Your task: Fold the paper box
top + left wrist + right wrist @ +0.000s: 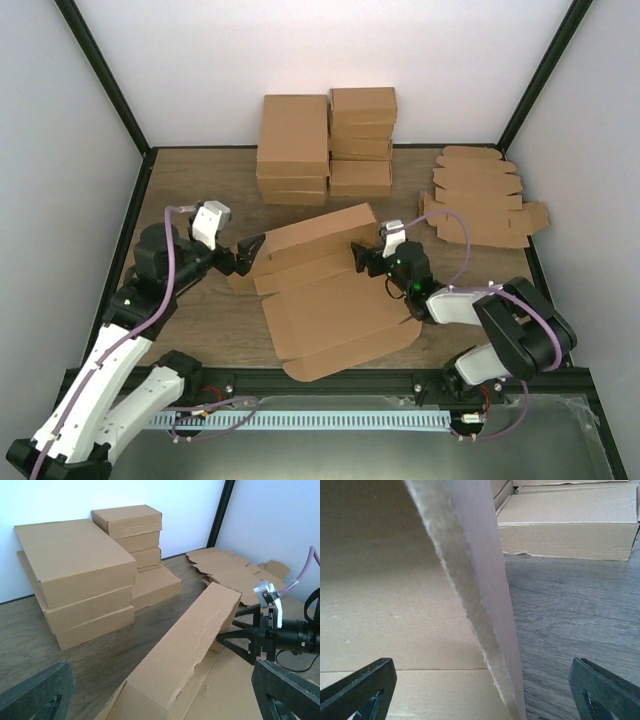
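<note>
Table point(232, 335): paper box point(330, 300), boxes point(293, 140), blanks point(485, 200)

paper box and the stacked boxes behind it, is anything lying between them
Nothing: only a bare strip of wooden table separates the paper box from the stacked boxes. The left wrist view shows it best, and the top view agrees.

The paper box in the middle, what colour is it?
The paper box is plain brown, clearest in the top external view.
</note>
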Action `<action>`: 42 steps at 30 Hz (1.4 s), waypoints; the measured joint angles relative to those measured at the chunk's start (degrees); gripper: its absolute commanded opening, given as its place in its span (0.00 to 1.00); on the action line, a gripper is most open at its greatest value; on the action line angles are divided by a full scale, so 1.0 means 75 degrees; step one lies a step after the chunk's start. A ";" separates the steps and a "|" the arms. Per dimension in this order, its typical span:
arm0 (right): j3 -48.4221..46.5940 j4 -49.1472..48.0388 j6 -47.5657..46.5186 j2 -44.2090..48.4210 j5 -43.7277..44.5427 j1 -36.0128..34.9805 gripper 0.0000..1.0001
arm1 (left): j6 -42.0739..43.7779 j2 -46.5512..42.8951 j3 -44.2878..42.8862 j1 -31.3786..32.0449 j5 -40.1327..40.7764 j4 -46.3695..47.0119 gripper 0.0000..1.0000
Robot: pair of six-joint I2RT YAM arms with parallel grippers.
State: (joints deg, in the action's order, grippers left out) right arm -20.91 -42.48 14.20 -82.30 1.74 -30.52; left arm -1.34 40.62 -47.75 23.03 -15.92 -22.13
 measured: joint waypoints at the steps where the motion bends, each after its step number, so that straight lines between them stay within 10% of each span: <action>1: 0.0015 -0.0020 0.0006 -0.0003 0.0000 0.0000 0.93 | 0.0017 -0.0032 0.0032 0.0000 0.0020 0.0017 1.00; 16: 0.0070 -0.0090 -0.0015 -0.0108 0.0175 -0.0003 0.55 | 0.0038 -0.0463 0.0335 0.0000 0.0119 0.0207 1.00; 32: -0.0026 -0.0577 -0.0198 -0.0831 0.0790 -0.0003 0.51 | 0.0035 -0.0807 0.0370 0.0000 0.0262 0.0283 1.00; 42: -0.0370 -0.1157 -0.0510 -0.1247 0.0982 -0.0003 0.26 | 0.0038 -0.0810 0.0385 0.0000 0.0259 0.0315 1.00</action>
State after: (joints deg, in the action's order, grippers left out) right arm -23.68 -51.16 10.37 -91.66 9.10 -30.55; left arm -1.06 34.54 -44.86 23.03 -13.98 -19.77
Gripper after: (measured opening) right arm 0.337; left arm 0.999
